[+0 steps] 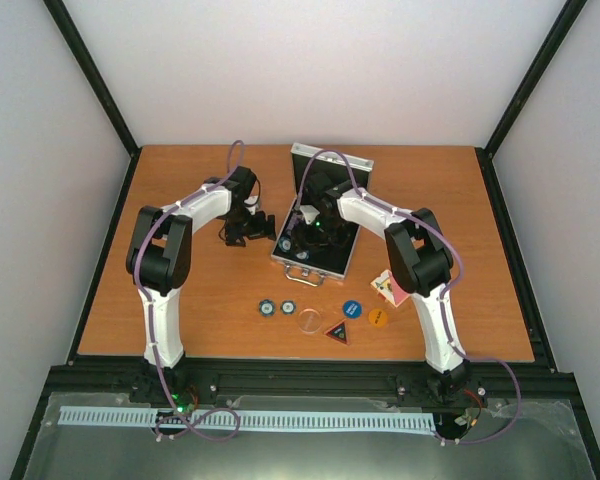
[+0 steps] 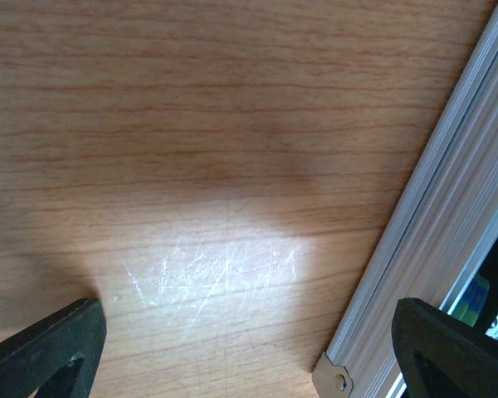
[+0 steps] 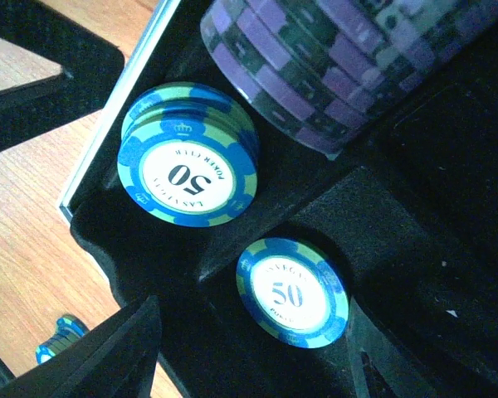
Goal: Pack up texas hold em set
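Chips (image 3: 187,166) printed "50", "POKER CLUB" and "LAS VEGAS" sit inside the open case (image 1: 314,262) mid-desk (image 1: 430,200). The right hand (image 3: 249,369) is spread over them, and the left hand (image 2: 249,356) is spread beside the case.

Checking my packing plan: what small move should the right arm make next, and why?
Probably close the right gripper on the loose chip in the case: its jaws stand open, a blue 50 chip lies in the lining, and loose chips sit on the table.
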